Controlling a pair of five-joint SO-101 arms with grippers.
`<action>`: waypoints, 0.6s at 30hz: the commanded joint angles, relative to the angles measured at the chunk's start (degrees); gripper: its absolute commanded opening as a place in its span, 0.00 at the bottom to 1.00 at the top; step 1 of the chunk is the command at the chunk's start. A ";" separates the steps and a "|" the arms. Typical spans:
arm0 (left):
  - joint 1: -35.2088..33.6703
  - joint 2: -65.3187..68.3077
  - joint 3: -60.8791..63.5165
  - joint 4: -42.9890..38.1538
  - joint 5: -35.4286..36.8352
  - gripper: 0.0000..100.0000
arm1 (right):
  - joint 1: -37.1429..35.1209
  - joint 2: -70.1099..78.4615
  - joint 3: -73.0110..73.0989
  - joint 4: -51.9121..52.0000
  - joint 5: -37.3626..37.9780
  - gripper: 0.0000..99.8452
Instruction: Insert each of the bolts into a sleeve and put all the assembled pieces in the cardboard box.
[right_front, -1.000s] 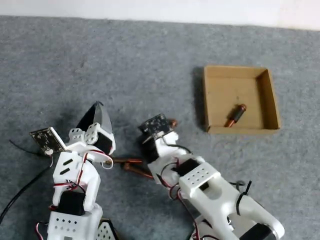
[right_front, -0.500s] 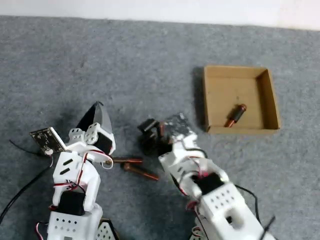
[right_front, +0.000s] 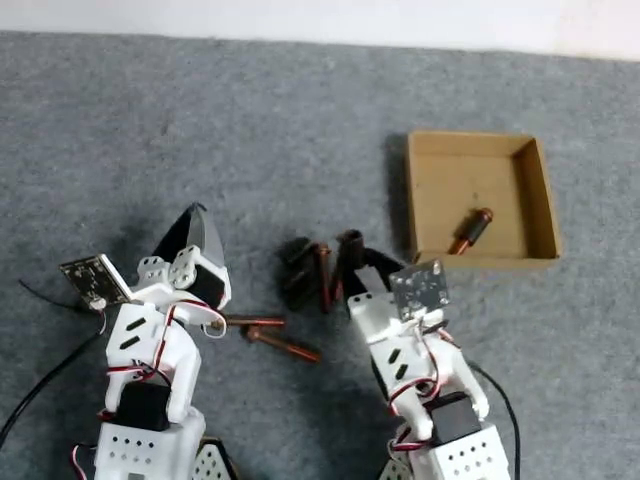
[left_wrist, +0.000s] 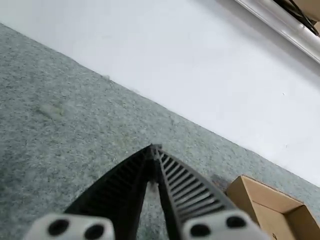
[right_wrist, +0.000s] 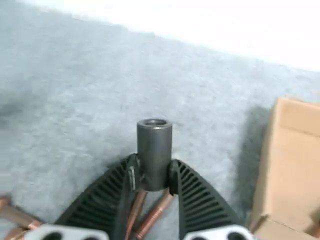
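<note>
Note right gripper (right_wrist: 152, 172) clamped on the dark sleeve (right_wrist: 154, 145), open end projecting past the jaws. Note left gripper (left_wrist: 152, 150) pinched fully closed, empty. Locate two loose bolts (right_front: 285, 345) on the carpet (right_front: 150, 120) beside the right gripper; find cardboard box (right_front: 485, 261), one assembled piece (right_front: 470, 230) inside, just beyond.

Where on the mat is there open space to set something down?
The far mat is bare, from the white wall down to the left gripper and across to the cardboard box. Crowded between the arms: loose bolts, right gripper holding a sleeve.
</note>
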 joint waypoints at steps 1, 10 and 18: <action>-0.40 -0.31 1.10 -1.05 0.18 0.01 | 1.98 -1.19 0.66 -0.04 0.53 0.00; 1.19 -0.13 1.10 -1.05 -1.14 0.01 | 2.07 -1.71 0.92 -0.04 0.53 0.00; 3.03 -0.04 -3.91 7.82 -0.62 0.01 | 2.07 -1.71 0.92 -0.04 0.53 0.00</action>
